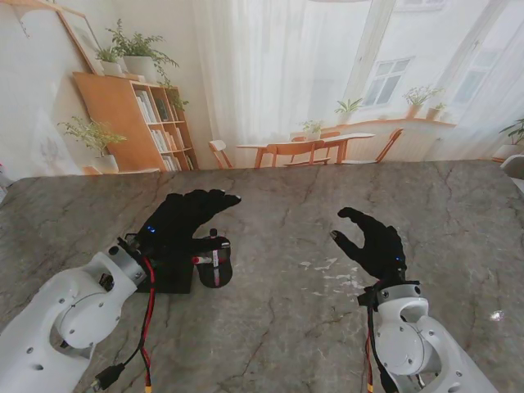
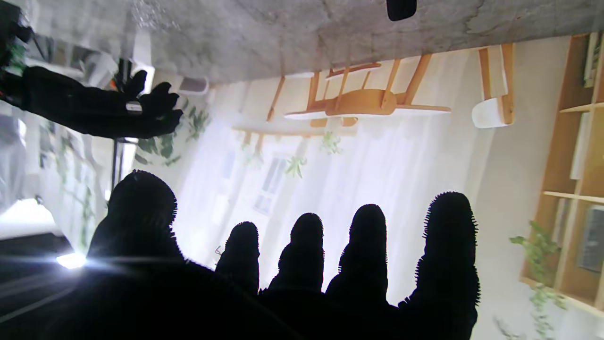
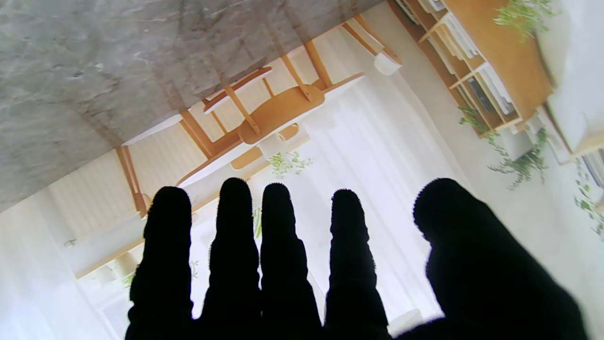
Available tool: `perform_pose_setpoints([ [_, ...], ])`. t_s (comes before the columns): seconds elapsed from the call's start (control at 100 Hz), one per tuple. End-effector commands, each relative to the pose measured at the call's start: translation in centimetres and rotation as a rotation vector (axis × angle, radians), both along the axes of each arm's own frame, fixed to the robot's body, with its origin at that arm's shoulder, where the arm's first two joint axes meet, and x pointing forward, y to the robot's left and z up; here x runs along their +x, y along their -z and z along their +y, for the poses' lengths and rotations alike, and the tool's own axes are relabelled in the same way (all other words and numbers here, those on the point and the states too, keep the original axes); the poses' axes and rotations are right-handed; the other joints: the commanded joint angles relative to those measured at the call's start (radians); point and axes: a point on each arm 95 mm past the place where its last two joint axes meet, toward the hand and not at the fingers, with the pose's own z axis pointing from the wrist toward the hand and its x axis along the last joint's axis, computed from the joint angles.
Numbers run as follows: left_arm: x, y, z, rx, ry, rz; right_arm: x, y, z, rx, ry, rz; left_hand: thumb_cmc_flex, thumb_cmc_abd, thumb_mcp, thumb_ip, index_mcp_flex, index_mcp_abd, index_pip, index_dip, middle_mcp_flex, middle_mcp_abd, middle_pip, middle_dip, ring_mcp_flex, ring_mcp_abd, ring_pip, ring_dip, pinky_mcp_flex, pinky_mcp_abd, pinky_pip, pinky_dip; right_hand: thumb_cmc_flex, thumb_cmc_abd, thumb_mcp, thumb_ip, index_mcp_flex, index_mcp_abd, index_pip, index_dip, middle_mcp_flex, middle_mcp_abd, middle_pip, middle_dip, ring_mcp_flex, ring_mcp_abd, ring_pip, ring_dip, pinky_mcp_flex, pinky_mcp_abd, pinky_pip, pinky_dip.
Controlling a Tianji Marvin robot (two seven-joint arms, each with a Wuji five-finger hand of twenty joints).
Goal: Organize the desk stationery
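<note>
A round black pen cup (image 1: 216, 264) stands on the marble table (image 1: 278, 327), with a red-and-white pen and a dark one sticking out of it. A black box (image 1: 173, 278) sits against its left side. My left hand (image 1: 187, 219) hovers over the box and cup, fingers stretched out and apart, holding nothing. My right hand (image 1: 372, 244) hangs open to the right, well apart from the cup, palm turned toward it. The left wrist view shows spread fingers (image 2: 302, 264) and the right hand (image 2: 94, 111) across the table. Nothing lies between the right wrist view's fingers (image 3: 278, 264).
Several small white marks show on the table between the cup and my right hand. A small shiny speck (image 1: 495, 315) sits near the right edge. A printed room backdrop rises behind the table's far edge.
</note>
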Motion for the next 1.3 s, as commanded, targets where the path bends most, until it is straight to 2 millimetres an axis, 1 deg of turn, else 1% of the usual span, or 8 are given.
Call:
perform_pose_setpoints([
  [0.0, -0.9, 1.3, -0.4, -0.037, -0.017, 0.04, -0.3, -0.3, 0.7, 0.028, -0.025, -0.004, 0.034, 0.038, -0.009, -0.075, 0.026, 0.021, 0.006, 0.014, 0.019, -0.007, 0.001, 0.025, 0.038, -0.025, 0.015, 0.022, 0.01, -0.043, 0.031, 0.043, -0.02, 0.029, -0.022, 0.032, 0.009, -0.008, 0.005, 0.002, 0.006, -0.014, 0.001, 0.016, 0.008, -0.018, 0.004, 0.015, 0.016, 0.014, 0.036, 0.023],
  [0.14, -1.9, 3.1, -0.4, -0.125, -0.102, 0.104, -1.0, -0.6, 1.3, 0.071, -0.076, -0.003, 0.043, 0.03, -0.008, -0.074, 0.062, 0.059, 0.018, 0.019, 0.065, -0.002, 0.015, 0.036, 0.053, -0.026, 0.02, 0.035, 0.019, -0.049, 0.043, 0.061, -0.028, 0.029, -0.024, 0.031, 0.008, -0.013, 0.002, 0.001, 0.015, -0.027, 0.002, 0.015, 0.037, -0.026, 0.013, 0.022, 0.081, 0.018, 0.092, 0.063],
  [0.24, -2.4, 4.7, -0.4, -0.171, -0.157, 0.169, -1.5, -0.4, 1.7, 0.102, -0.112, 0.024, 0.046, 0.028, -0.008, -0.074, 0.079, 0.078, 0.023, 0.019, 0.069, 0.002, 0.012, 0.037, 0.055, -0.024, 0.016, 0.039, 0.017, -0.051, 0.04, 0.066, -0.033, 0.024, -0.027, 0.029, 0.008, -0.016, 0.0, -0.001, 0.019, -0.034, 0.0, 0.013, 0.044, -0.03, 0.01, 0.025, 0.092, 0.018, 0.103, 0.082],
  [0.39, -3.1, 7.0, -0.5, -0.207, -0.214, 0.253, -2.2, -0.1, 2.2, 0.121, -0.129, 0.07, 0.049, 0.027, -0.008, -0.073, 0.096, 0.082, 0.027, 0.018, 0.078, 0.005, 0.01, 0.038, 0.061, -0.024, 0.014, 0.041, 0.022, -0.05, 0.039, 0.073, -0.033, 0.021, -0.028, 0.027, 0.013, -0.014, -0.001, -0.003, 0.025, -0.033, -0.002, 0.01, 0.052, -0.026, 0.003, 0.027, 0.096, 0.025, 0.101, 0.099],
  [0.55, -3.4, 8.7, -0.2, -0.226, -0.265, 0.302, -3.1, 0.8, 2.5, 0.139, -0.13, 0.133, 0.051, 0.029, -0.008, -0.073, 0.101, 0.081, 0.027, 0.016, 0.084, 0.004, 0.009, 0.037, 0.065, -0.023, 0.012, 0.042, 0.021, -0.045, 0.038, 0.079, -0.032, 0.015, -0.028, 0.025, 0.024, -0.011, 0.002, -0.004, 0.029, -0.027, -0.002, 0.009, 0.057, -0.02, 0.001, 0.031, 0.099, 0.038, 0.098, 0.113],
  [0.84, -2.8, 10.6, 0.8, -0.265, -0.326, 0.351, -3.4, 2.1, 2.7, 0.167, -0.133, 0.197, 0.058, 0.03, -0.007, -0.073, 0.105, 0.082, 0.026, 0.011, 0.086, 0.01, 0.007, 0.034, 0.07, -0.018, 0.013, 0.045, 0.022, -0.034, 0.046, 0.091, -0.041, 0.02, -0.028, 0.024, 0.026, -0.004, 0.0, -0.008, 0.032, -0.022, -0.005, 0.007, 0.061, -0.013, -0.007, 0.034, 0.098, 0.059, 0.084, 0.125],
  [1.04, -2.3, 11.1, 1.3, -0.259, -0.331, 0.374, -3.4, 2.2, 2.5, 0.171, -0.122, 0.197, 0.06, 0.032, -0.008, -0.073, 0.109, 0.083, 0.026, 0.009, 0.088, 0.019, 0.007, 0.032, 0.071, -0.017, 0.013, 0.046, 0.02, -0.033, 0.047, 0.094, -0.042, 0.021, -0.029, 0.024, 0.03, 0.004, 0.0, -0.011, 0.035, -0.014, -0.005, 0.007, 0.068, -0.004, -0.01, 0.035, 0.117, 0.073, 0.09, 0.132],
  [1.29, -1.8, 11.4, 1.4, -0.254, -0.325, 0.376, -3.3, 2.1, 2.5, 0.174, -0.111, 0.192, 0.06, 0.037, -0.009, -0.073, 0.106, 0.086, 0.026, 0.006, 0.084, 0.012, 0.007, 0.031, 0.074, -0.02, 0.014, 0.046, 0.024, -0.033, 0.049, 0.096, -0.043, 0.021, -0.029, 0.024, 0.031, 0.008, 0.0, -0.012, 0.038, -0.011, -0.004, 0.009, 0.07, -0.001, -0.006, 0.038, 0.121, 0.078, 0.099, 0.137],
])
